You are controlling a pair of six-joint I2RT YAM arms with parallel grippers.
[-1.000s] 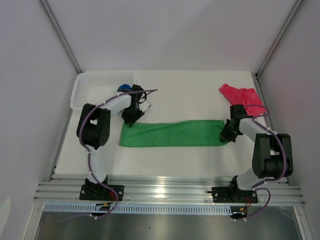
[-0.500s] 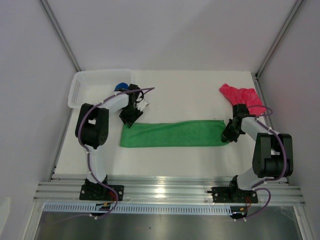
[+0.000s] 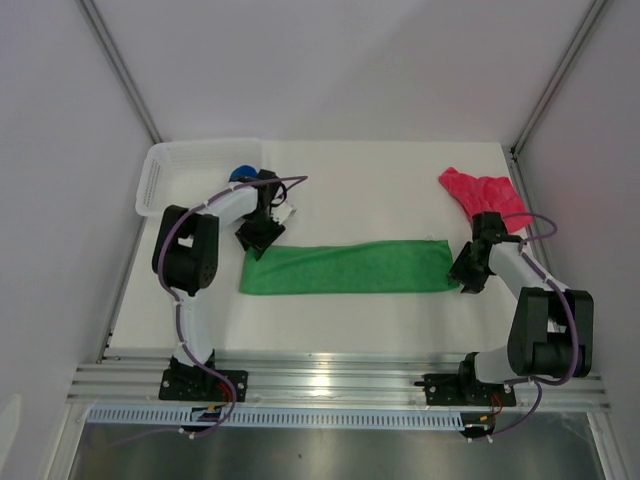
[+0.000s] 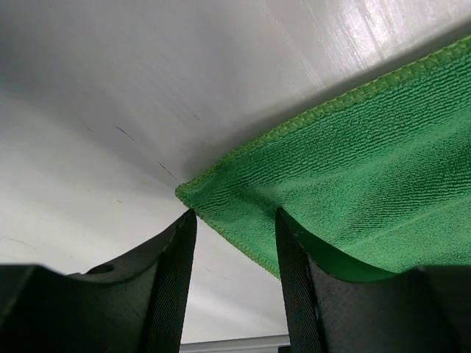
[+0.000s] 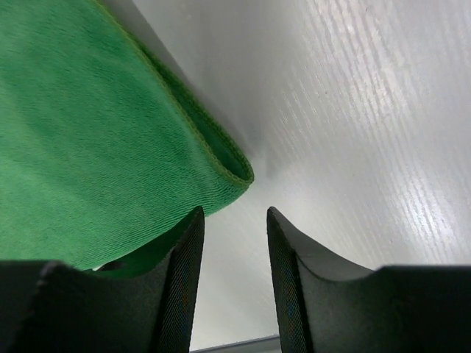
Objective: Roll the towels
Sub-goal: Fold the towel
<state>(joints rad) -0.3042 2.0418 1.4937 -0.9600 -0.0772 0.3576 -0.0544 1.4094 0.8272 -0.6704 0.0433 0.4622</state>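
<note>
- Counted across the white worktop (image 3: 380, 190): three towels, one basket, two arms.
- Far left corner: one white mesh basket (image 3: 160, 178), set at a slight angle.
- Just at the basket's right end: the blue towel (image 3: 243, 173), showing only as a small rounded lump behind the left arm; cannot tell whether inside the basket or beside it.
- Left fingers (image 3: 262, 232): parted and released, clamping nothing; poised at the far left corner of the green towel. Seen from the left wrist, fingers (image 4: 169, 279) apart with bare worktop in the gap and the towel's stitched corner just past the tips.
- Middle, between the two arms: the green towel (image 3: 345, 268), laid flat as one long narrow strip running left to right. Bright green, finely looped pile, neat stitched hem (image 4: 368, 169). Doubled over at the right end, with a rounded fold along the edge (image 5: 81, 132).
- Right fingers (image 3: 468, 272): likewise spread and gripping nothing, just off the strip's right end. Seen from the right wrist, fingers (image 5: 180, 279) apart, the folded corner lying just ahead of the gap and to one side.
- Far right, behind the right arm: the pink-red towel (image 3: 485, 190), a crumpled heap, apart from the green one.
</note>
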